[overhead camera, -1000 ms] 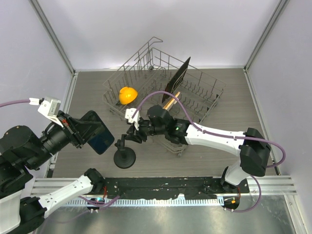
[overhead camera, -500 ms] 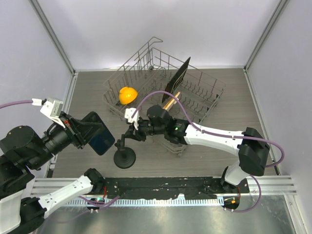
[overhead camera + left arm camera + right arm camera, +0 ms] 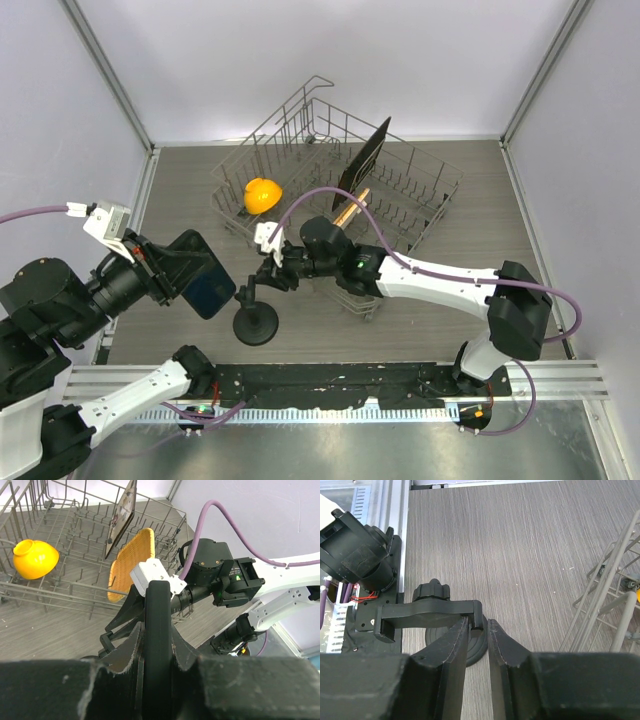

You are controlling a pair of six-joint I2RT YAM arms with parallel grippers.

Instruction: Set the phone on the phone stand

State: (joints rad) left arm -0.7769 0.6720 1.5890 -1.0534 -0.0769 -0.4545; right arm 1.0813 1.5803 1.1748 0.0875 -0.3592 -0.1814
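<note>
The phone (image 3: 205, 281) is a glossy black slab held in my left gripper (image 3: 178, 268), above the table at the left. In the left wrist view the phone (image 3: 158, 615) stands edge-on between the closed fingers. The phone stand (image 3: 256, 325) sits on its round disc base just right of the phone, about a hand's width away. Its angled arm (image 3: 427, 615) ends in a clip. My right gripper (image 3: 268, 281) reaches in from the right. In the right wrist view its fingertips (image 3: 478, 623) close narrowly on the hooked end of the clip, above the disc base (image 3: 479, 647).
A grey wire dish rack (image 3: 425, 190) stands behind the stand. It holds a yellow bowl (image 3: 262, 194), an upright black board (image 3: 366, 155) and a woven tan plate (image 3: 132, 562). The left arm's base and cables (image 3: 357, 550) lie at the near edge.
The left arm has shifted very slightly with the phone in it. The right gripper has edged a little to the left at the stand's clip.
</note>
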